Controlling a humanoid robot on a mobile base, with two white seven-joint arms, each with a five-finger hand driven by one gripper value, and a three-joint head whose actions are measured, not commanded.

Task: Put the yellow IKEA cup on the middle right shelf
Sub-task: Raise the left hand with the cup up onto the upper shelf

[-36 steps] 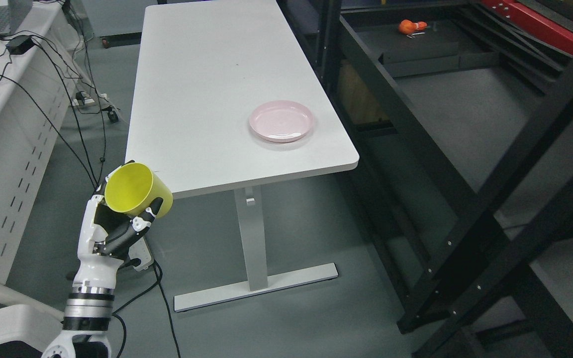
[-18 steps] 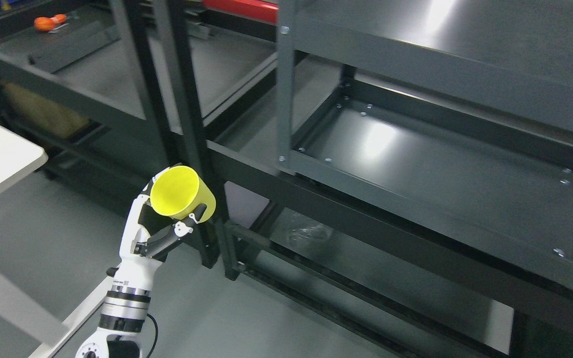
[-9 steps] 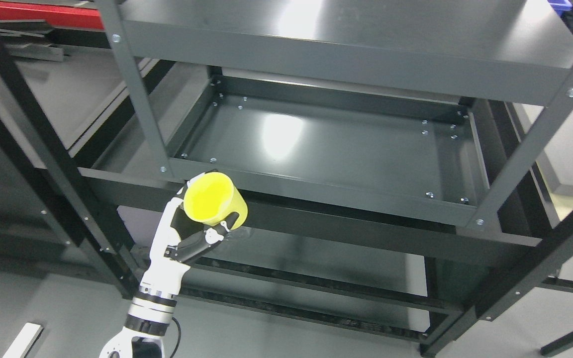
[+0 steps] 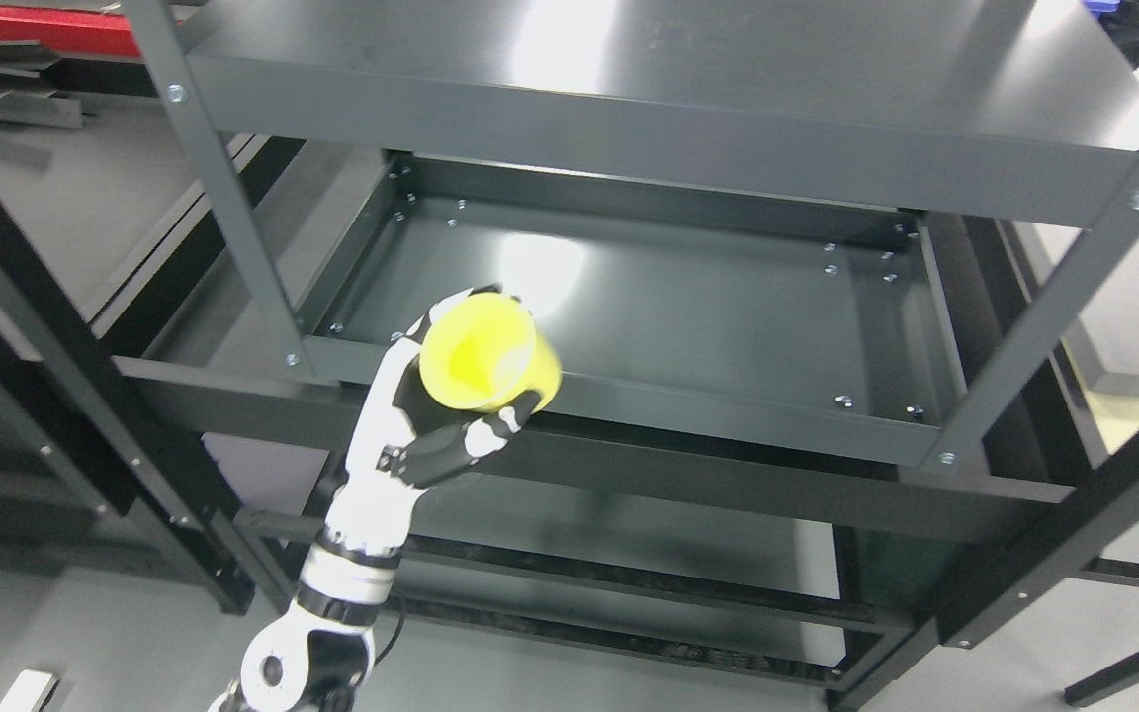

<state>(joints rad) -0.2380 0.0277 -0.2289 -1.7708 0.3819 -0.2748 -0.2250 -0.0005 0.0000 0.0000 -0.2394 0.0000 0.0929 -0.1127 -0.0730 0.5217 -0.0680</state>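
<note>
yellow cup (image 4: 486,351) sits tilted in the left robot hand (image 4: 436,415), fingers wrapped around its wall, still short of the front lip of the middle shelf (image 4: 708,307) ahead; clipping that lip could knock it loose or tip it.

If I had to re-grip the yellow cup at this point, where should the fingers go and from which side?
Take the yellow cup around its side wall, from below and behind, as the left hand does now. The cup is tilted, with its open mouth facing up toward the camera, so the rim is best left free. Its wall is smooth and round, with no handle visible, so wrapping the fingers around the body seems the safest hold.
</note>
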